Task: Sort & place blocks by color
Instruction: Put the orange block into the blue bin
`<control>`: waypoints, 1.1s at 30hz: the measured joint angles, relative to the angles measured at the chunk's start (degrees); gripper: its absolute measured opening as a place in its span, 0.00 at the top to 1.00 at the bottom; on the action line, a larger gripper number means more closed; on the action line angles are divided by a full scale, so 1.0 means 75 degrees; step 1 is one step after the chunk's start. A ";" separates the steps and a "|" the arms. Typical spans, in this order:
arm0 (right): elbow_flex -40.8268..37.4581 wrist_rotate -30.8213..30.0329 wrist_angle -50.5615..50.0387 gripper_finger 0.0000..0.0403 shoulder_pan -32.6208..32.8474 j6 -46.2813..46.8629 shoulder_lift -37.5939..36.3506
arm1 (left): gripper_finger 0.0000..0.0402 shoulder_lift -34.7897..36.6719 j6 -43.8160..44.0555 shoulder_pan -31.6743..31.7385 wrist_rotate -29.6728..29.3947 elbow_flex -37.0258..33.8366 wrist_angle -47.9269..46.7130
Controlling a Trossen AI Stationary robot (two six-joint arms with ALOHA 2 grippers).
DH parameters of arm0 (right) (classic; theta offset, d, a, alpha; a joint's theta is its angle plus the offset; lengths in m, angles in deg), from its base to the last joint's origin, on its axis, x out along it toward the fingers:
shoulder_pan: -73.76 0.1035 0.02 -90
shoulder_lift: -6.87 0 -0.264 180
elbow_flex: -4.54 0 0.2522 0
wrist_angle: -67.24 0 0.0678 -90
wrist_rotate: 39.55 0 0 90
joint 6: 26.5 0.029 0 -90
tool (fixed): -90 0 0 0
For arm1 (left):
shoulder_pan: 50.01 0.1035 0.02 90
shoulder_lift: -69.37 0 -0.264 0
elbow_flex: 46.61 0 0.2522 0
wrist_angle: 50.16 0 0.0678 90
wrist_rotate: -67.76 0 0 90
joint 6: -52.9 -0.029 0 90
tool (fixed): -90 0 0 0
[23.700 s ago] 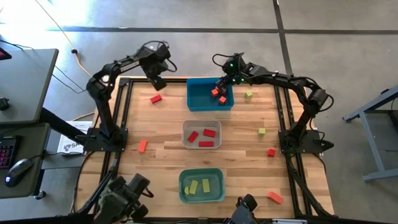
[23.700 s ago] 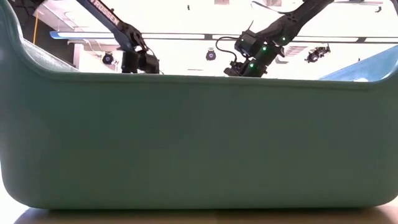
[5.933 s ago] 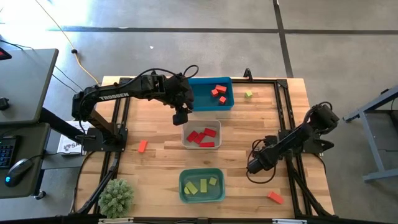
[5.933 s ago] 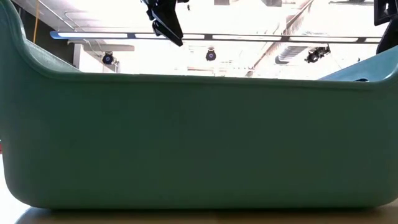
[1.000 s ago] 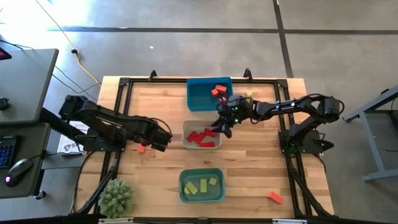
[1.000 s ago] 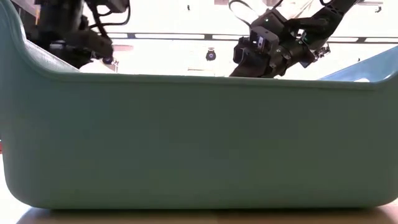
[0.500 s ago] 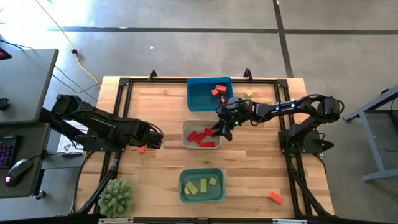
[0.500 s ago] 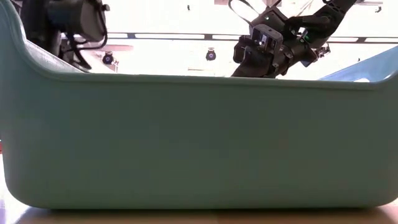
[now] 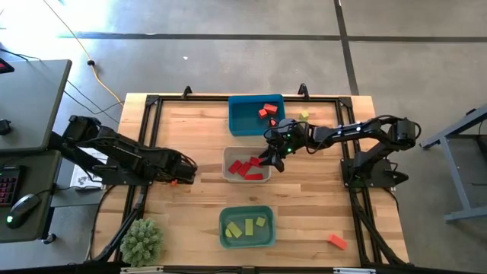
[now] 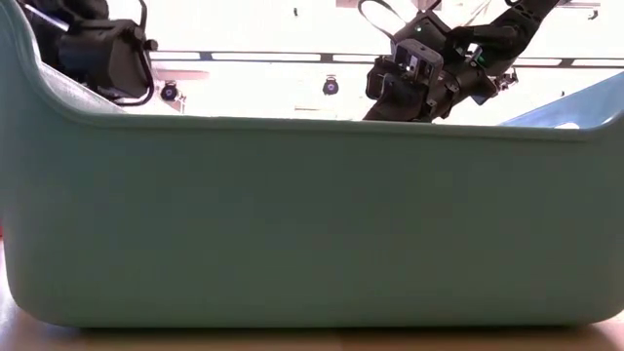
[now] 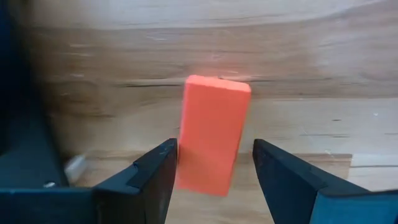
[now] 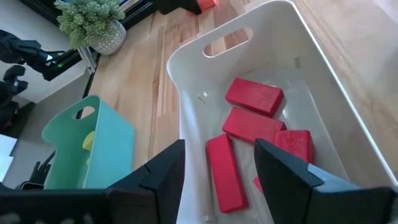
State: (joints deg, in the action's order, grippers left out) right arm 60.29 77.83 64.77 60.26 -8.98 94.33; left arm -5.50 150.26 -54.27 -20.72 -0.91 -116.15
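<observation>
Now | left tool open around orange block on worktop; small, hard, light; pinch its long sides | right tool open, empty, over clear bin

no readable text, labels or numbers anywhere

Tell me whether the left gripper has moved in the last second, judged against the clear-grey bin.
Yes. In the high view the left gripper has drawn away from the clear-grey bin, toward the table's left edge, and now sits open around the orange block.
</observation>
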 joint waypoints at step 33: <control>0.0050 -0.0057 0.0019 0.56 -0.0741 -0.0201 0.0000 | 0.75 0.0968 -0.0265 0.0038 -0.0122 -0.0506 0.1190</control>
State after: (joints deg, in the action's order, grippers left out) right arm 60.67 77.41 64.91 54.71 -10.48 94.33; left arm 1.76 148.27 -53.98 -21.64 -4.70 -107.22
